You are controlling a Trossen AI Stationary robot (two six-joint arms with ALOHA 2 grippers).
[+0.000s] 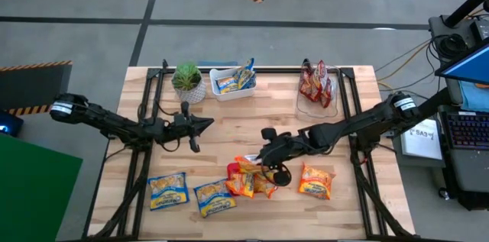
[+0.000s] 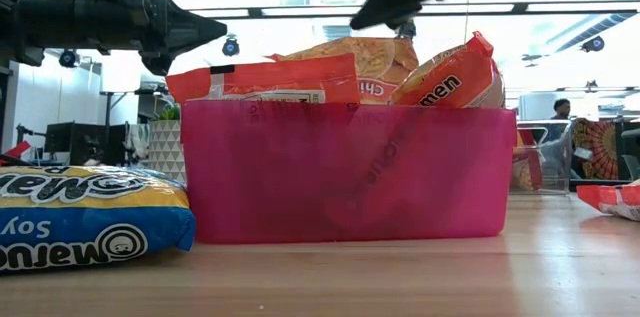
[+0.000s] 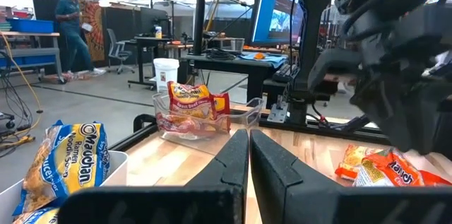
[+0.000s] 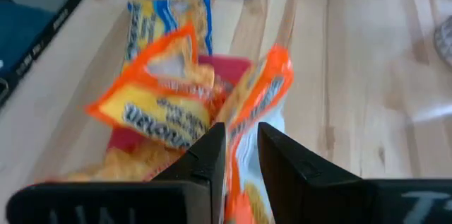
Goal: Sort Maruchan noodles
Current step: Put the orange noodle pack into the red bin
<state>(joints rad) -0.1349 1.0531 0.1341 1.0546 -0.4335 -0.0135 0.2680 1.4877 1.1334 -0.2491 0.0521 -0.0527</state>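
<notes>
At the left edge of the pale wooden slat counter [image 1: 252,108], the left arm reaches in from the left rail, and its left end effector [image 1: 206,124] hangs clenched and empty over bare planks near the middle, its two dark fingers [image 3: 244,155] pressed flat together in the left wrist view. Below it, along the near edge, two flat crinkly blue-and-yellow packets [image 1: 167,191] lie side by side on the wood, close together, with open counter all around them toward the left rail. Behind the left end effector, near the far edge, a small potted plant [image 1: 187,82] stands just beside a white bin [image 1: 231,83] holding more blue-and-yellow packets. Toward the centre, a pink translucent plastic bin [image 2: 345,169] sits on the near part of the counter, stuffed with orange-yellow packets [image 1: 248,178] whose puffy, wrinkled ends stick up above its rim. The right end effector [image 1: 269,156] hovers directly above this bin; in the right wrist view its fingers [image 4: 205,155] stand slightly apart around the upright edge of one orange packet [image 4: 258,111], and whether they grip it or have let go I cannot tell. Just to the right, one more orange packet [image 1: 316,181] lies flat and alone on the planks, apart from the bin. At the far right corner a clear plastic bin [image 1: 318,88] holds the dark red packets [image 1: 315,80], standing on edge, with a free strip of wood between it and the right arm.
</notes>
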